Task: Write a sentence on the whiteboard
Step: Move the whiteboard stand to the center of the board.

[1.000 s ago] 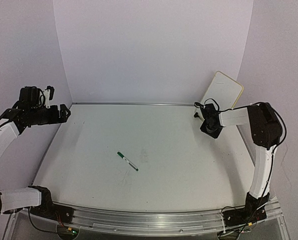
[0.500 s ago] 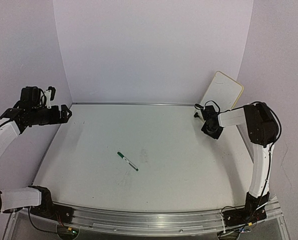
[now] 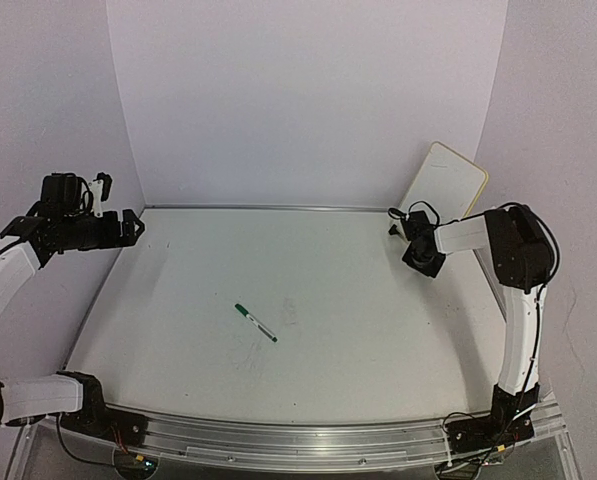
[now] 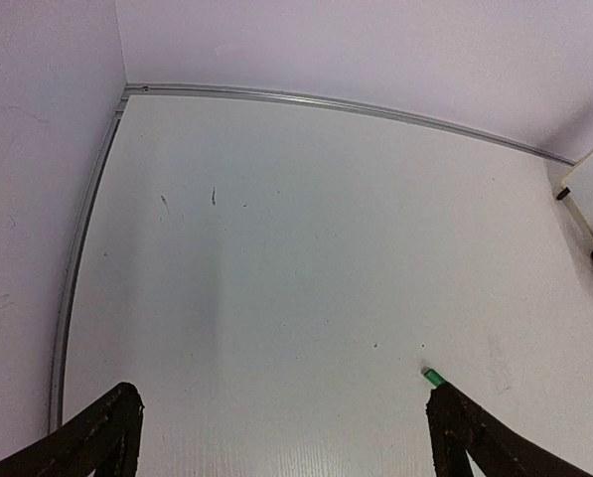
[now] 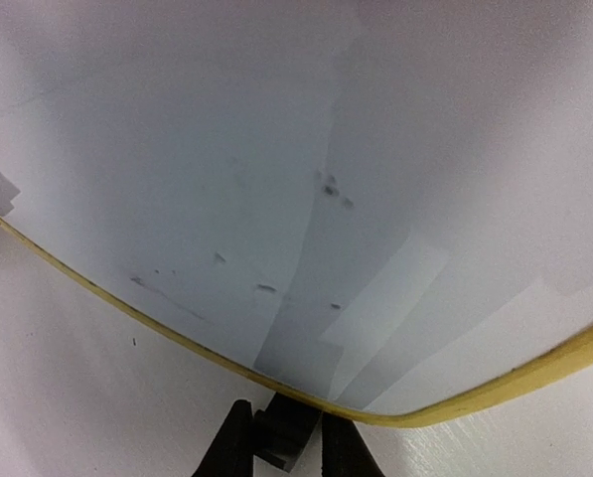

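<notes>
The right gripper [image 5: 284, 437] has closed in on the whiteboard [image 5: 226, 149]'s bottom edge, jaws narrowing, grip not yet certain, probably fetching it for writing, while the left gripper [image 4: 286, 442] gapes wide, empty.

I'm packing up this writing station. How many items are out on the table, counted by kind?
whiteboard: 1
marker: 1
Total: 2

Your left gripper [image 4: 283, 397] over the white desk [image 4: 306, 229]
Its fingers [image 4: 107, 437] stand wide apart; you see a green marker tip [image 4: 431, 376] just beside one of them.
</notes>
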### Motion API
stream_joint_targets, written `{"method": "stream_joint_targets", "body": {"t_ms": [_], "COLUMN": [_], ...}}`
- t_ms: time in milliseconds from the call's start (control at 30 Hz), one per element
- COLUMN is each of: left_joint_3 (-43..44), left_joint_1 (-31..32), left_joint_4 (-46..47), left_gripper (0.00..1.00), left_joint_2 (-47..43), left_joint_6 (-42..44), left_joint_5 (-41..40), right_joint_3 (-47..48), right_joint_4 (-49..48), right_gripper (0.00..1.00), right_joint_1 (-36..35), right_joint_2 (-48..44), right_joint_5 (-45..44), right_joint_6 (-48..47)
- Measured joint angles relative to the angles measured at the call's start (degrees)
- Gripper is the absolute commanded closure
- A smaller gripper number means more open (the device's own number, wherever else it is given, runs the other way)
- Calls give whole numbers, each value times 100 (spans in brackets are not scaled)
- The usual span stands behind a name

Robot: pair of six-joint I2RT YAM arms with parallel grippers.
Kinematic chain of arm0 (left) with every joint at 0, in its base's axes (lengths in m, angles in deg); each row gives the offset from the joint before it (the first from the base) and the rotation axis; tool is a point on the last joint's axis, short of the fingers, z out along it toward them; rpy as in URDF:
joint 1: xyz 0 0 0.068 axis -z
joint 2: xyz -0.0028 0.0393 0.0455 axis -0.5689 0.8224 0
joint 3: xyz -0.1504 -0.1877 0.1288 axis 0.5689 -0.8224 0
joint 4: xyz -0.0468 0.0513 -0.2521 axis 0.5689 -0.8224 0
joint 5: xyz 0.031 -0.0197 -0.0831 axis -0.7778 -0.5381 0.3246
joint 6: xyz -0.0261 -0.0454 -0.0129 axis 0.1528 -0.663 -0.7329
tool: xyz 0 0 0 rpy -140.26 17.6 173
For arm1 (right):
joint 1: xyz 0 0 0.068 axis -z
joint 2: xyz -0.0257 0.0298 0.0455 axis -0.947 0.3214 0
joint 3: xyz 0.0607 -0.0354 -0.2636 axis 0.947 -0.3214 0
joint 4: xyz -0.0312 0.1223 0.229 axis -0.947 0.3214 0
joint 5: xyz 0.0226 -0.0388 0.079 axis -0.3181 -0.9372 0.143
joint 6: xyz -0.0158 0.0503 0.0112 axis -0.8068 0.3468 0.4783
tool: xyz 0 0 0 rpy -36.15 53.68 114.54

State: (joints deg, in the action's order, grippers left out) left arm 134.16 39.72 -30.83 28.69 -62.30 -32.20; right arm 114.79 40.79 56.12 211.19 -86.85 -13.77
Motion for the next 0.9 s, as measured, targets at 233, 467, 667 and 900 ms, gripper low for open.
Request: {"method": "stream_joint_targets", "body": {"t_ms": [233,467,667,900], "left_joint_3": [0,0,0,0], "left_joint_1": [0,0,0,0], "left_joint_4": [0,0,0,0], "left_gripper": [1,1,1,1], "left_joint_2": [6,44,58,71], "left_joint_6": [1,1,1,1], "left_joint_5": [0,0,-2,-2], "right_joint_3": [21,20,-92,-618], "right_joint_4": [113,120,-4,-385], "right_gripper": [93,98,100,100], "right_joint_1": [26,35,33,8], "right_joint_2": [18,18,-16,-323], "right_joint_5": [-189,-209,-209,-47], "right_joint_6": [-42,-159,-345,-840]}}
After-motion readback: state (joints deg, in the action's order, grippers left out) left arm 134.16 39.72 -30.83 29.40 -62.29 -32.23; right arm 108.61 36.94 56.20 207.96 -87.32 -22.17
